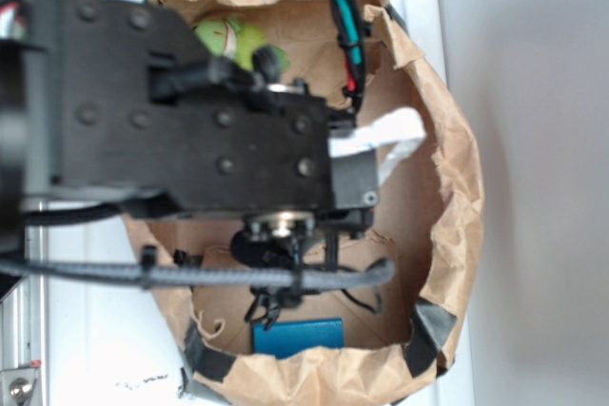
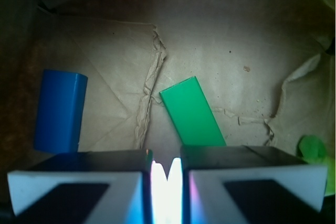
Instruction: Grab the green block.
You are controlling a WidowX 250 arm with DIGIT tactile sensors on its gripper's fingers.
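Tool (image 2: 167, 182) pads nearly together, narrow bright gap between, nothing clamped. Green block (image 2: 191, 111) flat on paper bag (image 2: 105, 51) floor, at 12 o'clock just beyond right pad. Blue block (image 2: 59, 111) at 10 o'clock.

In the wrist view, everything is laid out on the floor of a paper bag (image 2: 252, 30), into which the gripper (image 2: 167, 182) is lowered. The green block (image 2: 191, 113) is found just ahead of the fingertips, slightly right of their gap, lying flat and angled. The blue block (image 2: 59, 111) is placed well to the tool's left, apart from the green one, with a crumpled fold (image 2: 149, 90) between them. A plush toy (image 2: 316, 150) is seen at the tool's far right, beside the right finger.
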